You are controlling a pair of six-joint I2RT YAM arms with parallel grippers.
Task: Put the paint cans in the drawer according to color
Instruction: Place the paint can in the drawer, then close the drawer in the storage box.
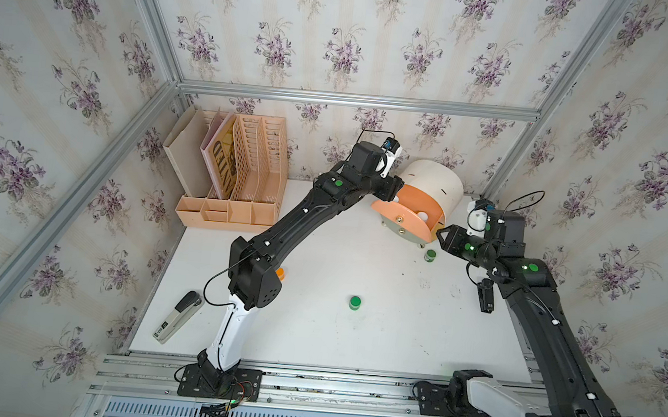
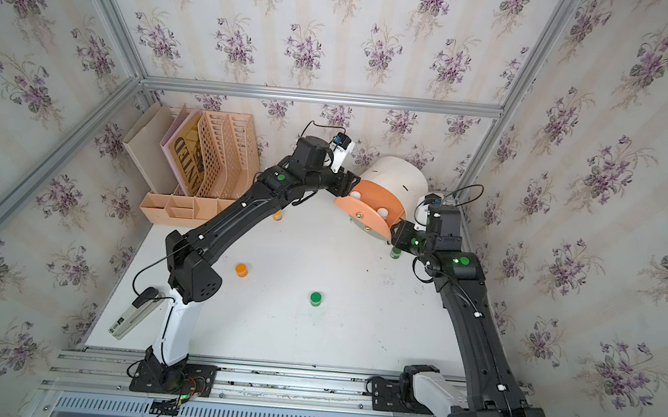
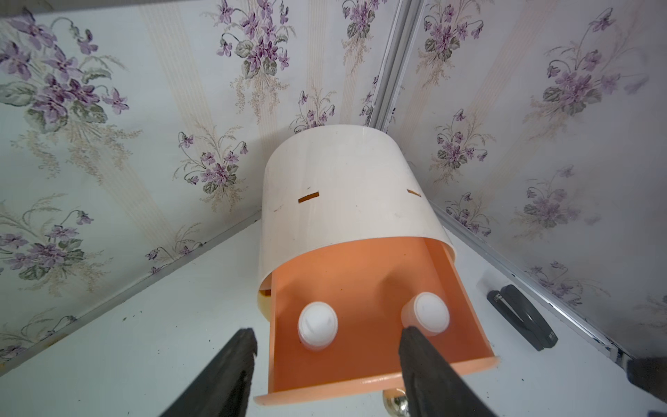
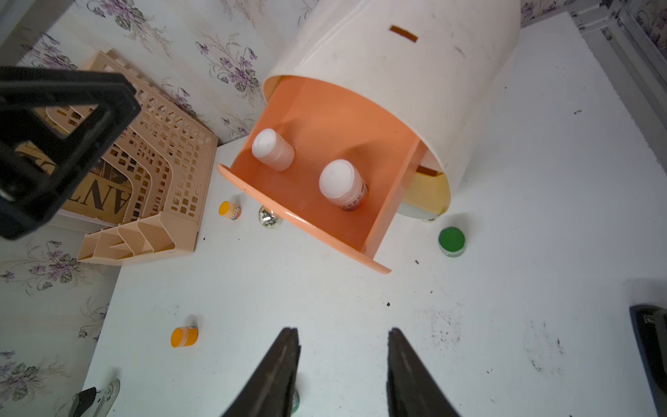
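Right, my left fingers (image 3: 231,368) stand wide over the pulled-out peach drawer (image 3: 361,274), with two white-lidded paint cans (image 3: 317,325) upright inside. My right fingers (image 4: 278,368), narrowly parted and empty, hover near the drawer's right side. A green-lidded can (image 4: 452,241) sits beside the smooth white drum cabinet (image 3: 343,180).

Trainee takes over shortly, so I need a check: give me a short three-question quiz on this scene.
1. How many pots stand in the open peach drawer?
2. True or false: a green pot is already in it.
3. Which pots are left on the table? A white only; B orange pots and green ones; C green only.
Key: 1. two white pots. 2. false. 3. B.
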